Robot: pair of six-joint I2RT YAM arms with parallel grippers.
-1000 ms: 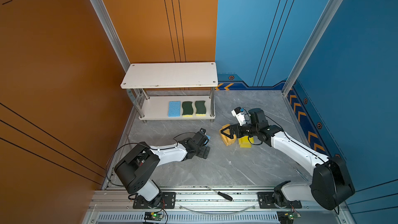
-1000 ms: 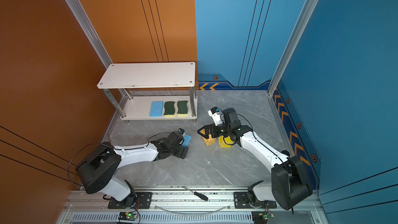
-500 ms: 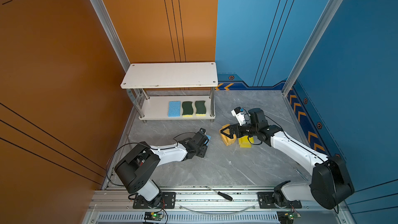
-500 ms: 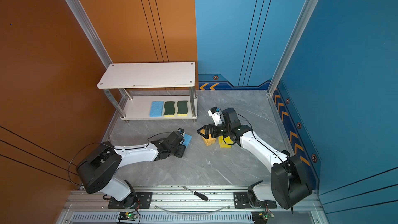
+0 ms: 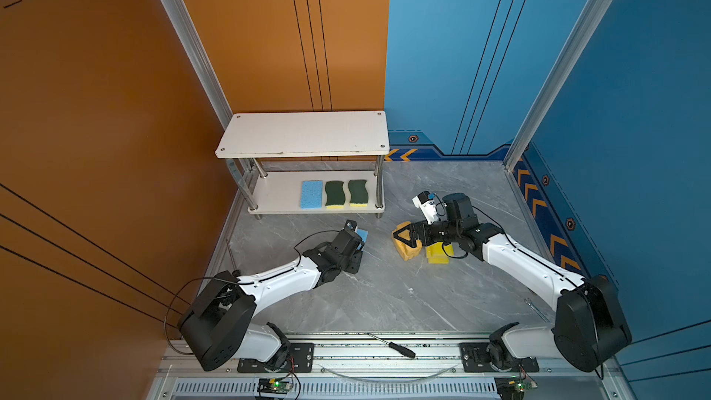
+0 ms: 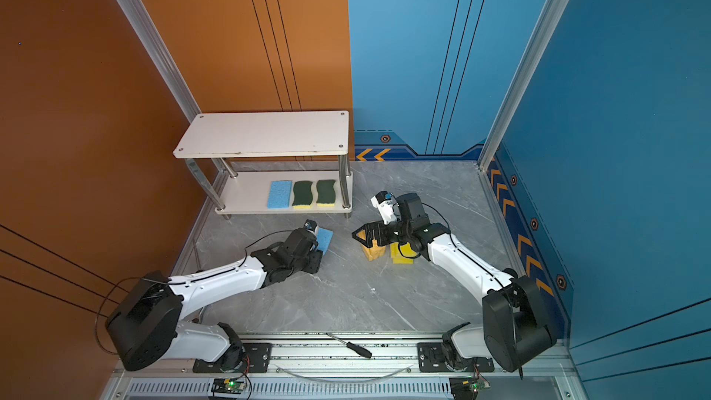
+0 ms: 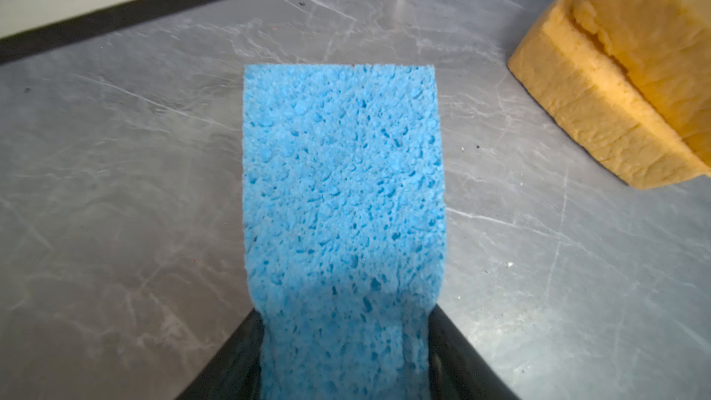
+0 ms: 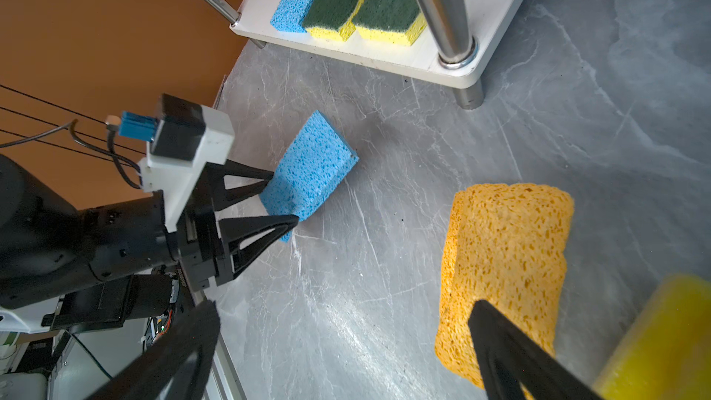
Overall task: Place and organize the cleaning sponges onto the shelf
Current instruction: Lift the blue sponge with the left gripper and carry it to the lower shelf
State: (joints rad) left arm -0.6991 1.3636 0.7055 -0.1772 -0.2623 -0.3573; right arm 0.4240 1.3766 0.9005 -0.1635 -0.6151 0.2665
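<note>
Lower centre of a top view, you are pinching the blue sponge [image 6: 326, 239] in the left gripper [image 8: 285, 198], the right gripper [image 5: 402, 238] hanging wide over the orange sponges [image 5: 408, 253], so be lifting level and sliding it beside the blue twin [image 5: 311, 194] on the shelf [image 5: 277, 196], mid-frame.

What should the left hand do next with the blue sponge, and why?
Probably lift it toward the shelf: the left hand grips the blue sponge at one end, and the lower board has bare space beside its matching sponge.
</note>
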